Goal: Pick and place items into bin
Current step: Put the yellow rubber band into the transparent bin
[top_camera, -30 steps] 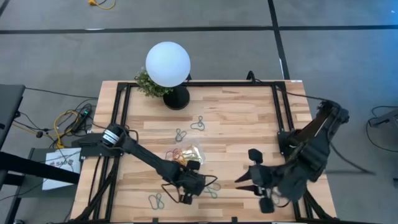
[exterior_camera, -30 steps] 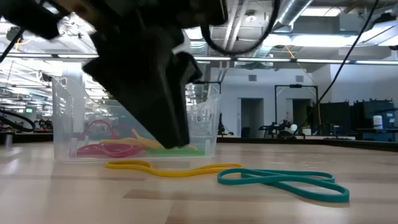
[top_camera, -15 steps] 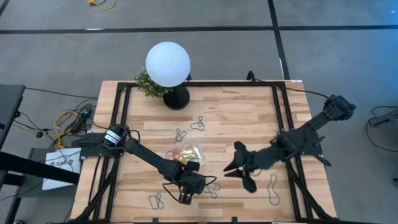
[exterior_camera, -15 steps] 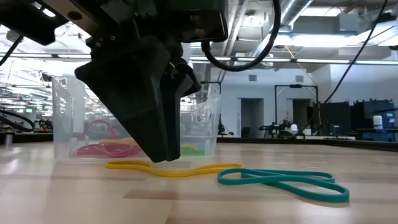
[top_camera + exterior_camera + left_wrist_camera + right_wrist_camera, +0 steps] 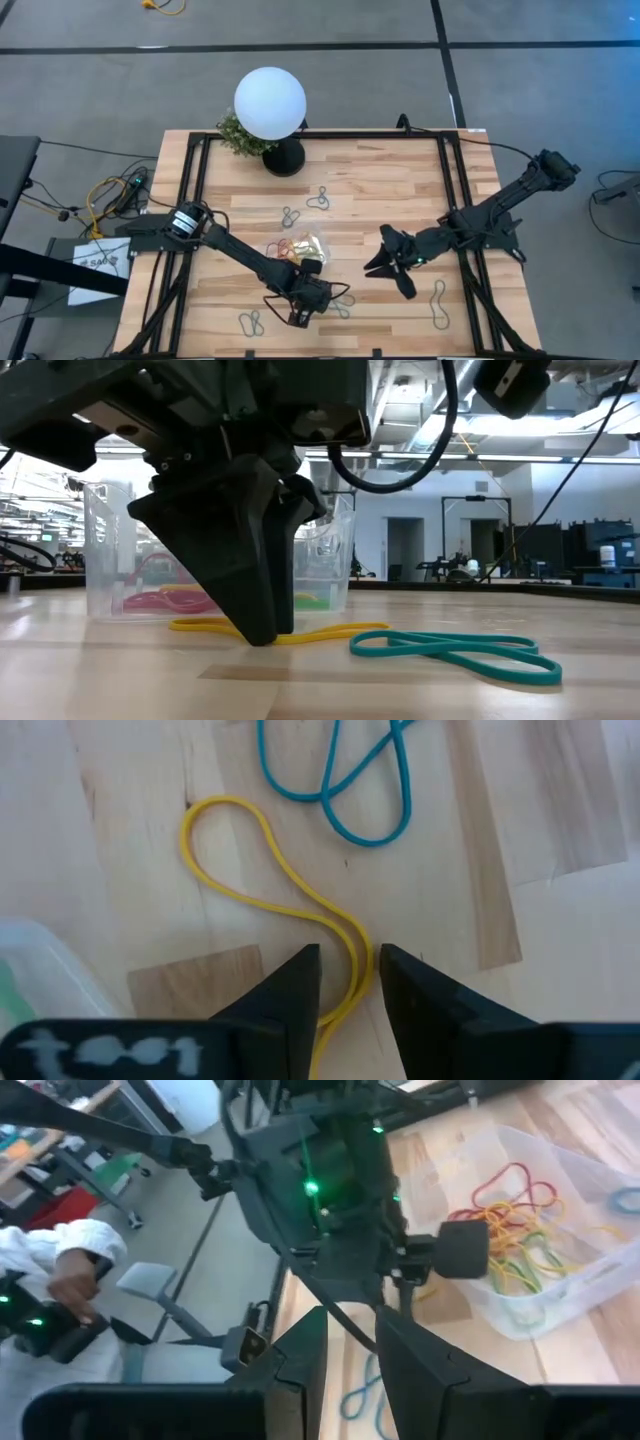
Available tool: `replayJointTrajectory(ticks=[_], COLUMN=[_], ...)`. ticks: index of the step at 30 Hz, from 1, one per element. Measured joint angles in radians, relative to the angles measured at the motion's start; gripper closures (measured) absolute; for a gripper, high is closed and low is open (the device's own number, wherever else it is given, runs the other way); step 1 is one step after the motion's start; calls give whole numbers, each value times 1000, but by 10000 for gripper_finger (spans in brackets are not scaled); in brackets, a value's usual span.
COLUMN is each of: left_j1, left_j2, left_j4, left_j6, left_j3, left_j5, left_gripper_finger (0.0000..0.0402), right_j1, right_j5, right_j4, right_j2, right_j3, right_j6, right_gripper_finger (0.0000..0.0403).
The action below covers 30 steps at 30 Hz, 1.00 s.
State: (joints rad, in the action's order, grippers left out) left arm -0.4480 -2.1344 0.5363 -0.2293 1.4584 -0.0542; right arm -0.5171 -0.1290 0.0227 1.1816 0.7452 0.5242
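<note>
A yellow loop lies flat on the wood table next to a teal loop; both also show in the low view, yellow loop and teal loop. My left gripper is open and points down, its two fingers astride the yellow loop's near end, just in front of the clear bin. The bin holds several red, yellow and green loops. My right gripper hangs open over the table's right half with nothing between its fingers. My left gripper comes down from above with its fingertips at the table top, one finger on each side of the yellow loop's doubled strand. Whether either finger touches the strand, I cannot tell. The loop lies flat and slack on the wood.
A white globe lamp and a small plant stand at the far left. More loops lie loose on the table: loops, loops, loops. A person's hand and white sleeve show beyond the table.
My left gripper has sunk until its fingertips reach the table at the yellow loop. My right gripper has come down and swung from the near right corner toward the table's middle, its arm stretching out. The loops and the bin have kept still.
</note>
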Motion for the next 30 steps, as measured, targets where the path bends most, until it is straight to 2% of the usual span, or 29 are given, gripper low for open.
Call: replayJointTrajectory(ticks=[3,7,10,20,25,28,30], left_j1=[0,-5,-12,-31,-57,-59,-54], left_j2=[-1,-3,-9,-14,-13,8,35], left_j4=[18,29,65,644,1014,1031,1014], left_j6=[12,84,166,223,124,112,163], left_j3=[2,7,50,441,656,705,703], left_j5=[0,-3,-9,-111,-260,-262,-161], left_gripper_finger=[322,382,394,401,401,401,401], right_j1=[-8,-19,-23,-26,-26,-26,-26], right_j5=[1,1,2,2,2,2,2], right_j4=[10,22,18,15,15,14,12], right_j2=[0,0,0,1,1,1,1], right_j3=[0,0,0,0,0,0,0], right_j6=[0,0,0,0,0,0,0], right_gripper_finger=[321,321,321,321,321,321,321])
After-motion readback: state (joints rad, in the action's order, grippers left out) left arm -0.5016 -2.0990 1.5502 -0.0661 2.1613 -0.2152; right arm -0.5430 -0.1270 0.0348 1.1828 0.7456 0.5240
